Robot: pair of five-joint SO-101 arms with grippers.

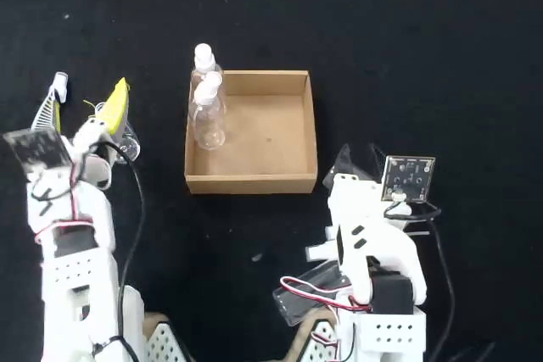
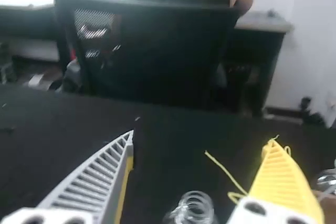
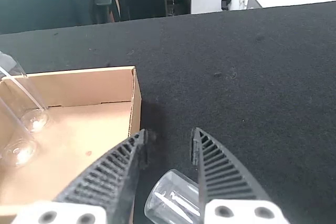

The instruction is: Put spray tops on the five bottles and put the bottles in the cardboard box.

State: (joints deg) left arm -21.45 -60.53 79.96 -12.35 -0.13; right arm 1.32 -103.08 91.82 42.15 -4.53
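1. The black tabletop [image 1: 424, 57] carries everything. A dark mesh chair [image 2: 152, 51] stands past its far edge.
2. The cardboard box [image 1: 251, 183] sits open near the middle of the tabletop, farther out than both arm bases and between them.
3. My left arm [image 1: 72, 243] stretches up the left side of the tabletop, well apart from the box. Its tool [image 2: 202, 140] points toward the far edge, the grey finger [image 2: 100, 177] and the yellow finger [image 2: 281, 177] spread wide and holding nothing.
4. My right arm [image 1: 373, 243] is folded back low. Its tool [image 3: 168, 135] sits just off the box's near right corner, and its black fingers [image 3: 105, 177] are drawn narrow above a clear bottle [image 3: 170, 203] that has no top, which lies ungripped on the tabletop.
5. I count two capped bottles: one [image 1: 209, 120] lies along the box's left wall, and the other [image 1: 206, 65] is beside it, with its white spray top [image 1: 204, 55] poking past the far left corner.
6. Another uncapped clear bottle [image 1: 127, 146] lies on the tabletop just beside the left tool's yellow finger. Its threaded neck [image 2: 191, 208] shows between the spread fingers, and I cannot tell whether it touches either one.
7. Tally: four bottles, three spray tops, one box.
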